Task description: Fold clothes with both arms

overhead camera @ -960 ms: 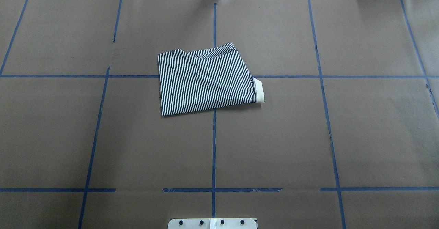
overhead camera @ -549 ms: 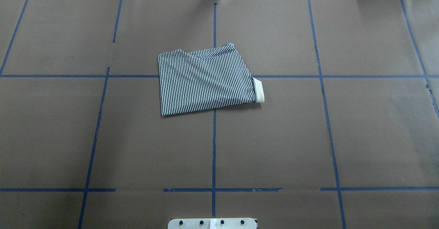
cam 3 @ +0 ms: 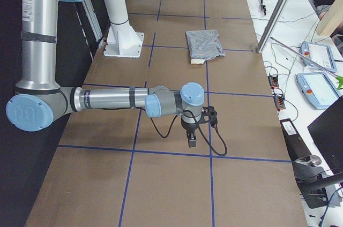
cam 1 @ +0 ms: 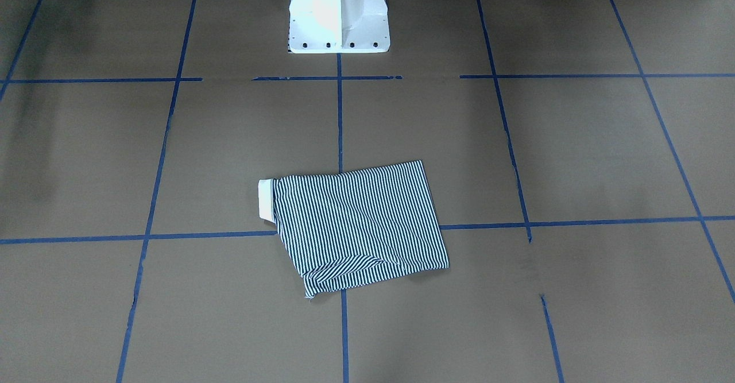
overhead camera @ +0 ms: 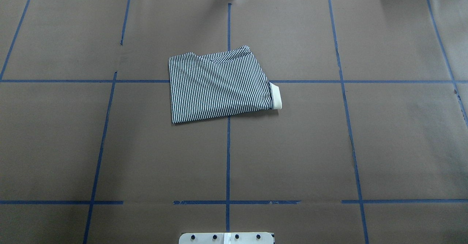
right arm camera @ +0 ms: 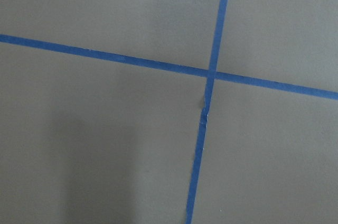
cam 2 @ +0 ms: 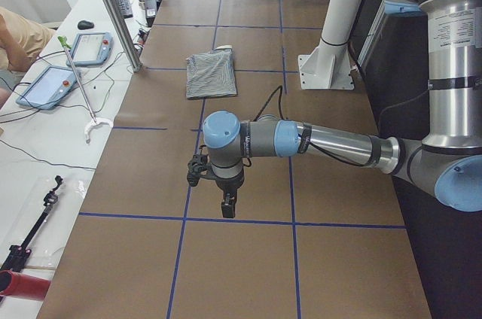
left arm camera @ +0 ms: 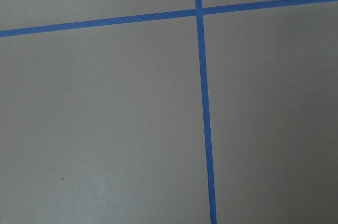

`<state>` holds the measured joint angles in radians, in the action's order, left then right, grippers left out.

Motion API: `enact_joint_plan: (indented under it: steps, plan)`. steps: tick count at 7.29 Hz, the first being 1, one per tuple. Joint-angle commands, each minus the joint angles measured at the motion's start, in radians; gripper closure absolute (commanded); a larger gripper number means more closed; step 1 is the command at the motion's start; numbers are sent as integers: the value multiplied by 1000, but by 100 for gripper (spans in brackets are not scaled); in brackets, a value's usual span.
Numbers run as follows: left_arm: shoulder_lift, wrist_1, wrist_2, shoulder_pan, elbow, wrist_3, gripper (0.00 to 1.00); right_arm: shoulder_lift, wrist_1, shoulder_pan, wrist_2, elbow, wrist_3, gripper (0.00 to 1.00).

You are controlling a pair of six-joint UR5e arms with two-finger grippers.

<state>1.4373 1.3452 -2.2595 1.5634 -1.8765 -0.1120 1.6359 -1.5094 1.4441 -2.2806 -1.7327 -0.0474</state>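
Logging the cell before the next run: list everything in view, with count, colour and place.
polo shirt: one, navy-and-white stripes, folded, mid-table across the centre tape line
collar: one, cream, poking out of the shirt's side
table cover: one, brown, over the whole table
tape lines: several, blue, a grid on the cover
pedestal base: one, white, at the robot's edge
teach pendants: two, grey-blue, on the white bench on the operators' side
left arm: one, silver with blue caps, over bare cover
left gripper: one, black, state unclear
right arm: one, same colours, over bare cover
right gripper: one, black, state unclear
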Motion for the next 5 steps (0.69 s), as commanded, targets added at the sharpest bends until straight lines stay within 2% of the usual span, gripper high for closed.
enact_joint_plan:
  steps: [1, 2, 3, 5]
  plan:
    - [2, 0, 0, 0, -1, 0, 0, -94, -238, -13, 80, -59, 1, 0]
    - [2, 0, -2, 0, -3, 0, 0, -84, -245, -13, 101, -76, 12, 0]
    - [2, 0, -2, 0, -3, 0, 0, -21, -232, -13, 90, -79, 15, 0]
    - [9, 6, -2, 0, 0, 0, 0, 74, -161, -8, 38, -68, 75, 0]
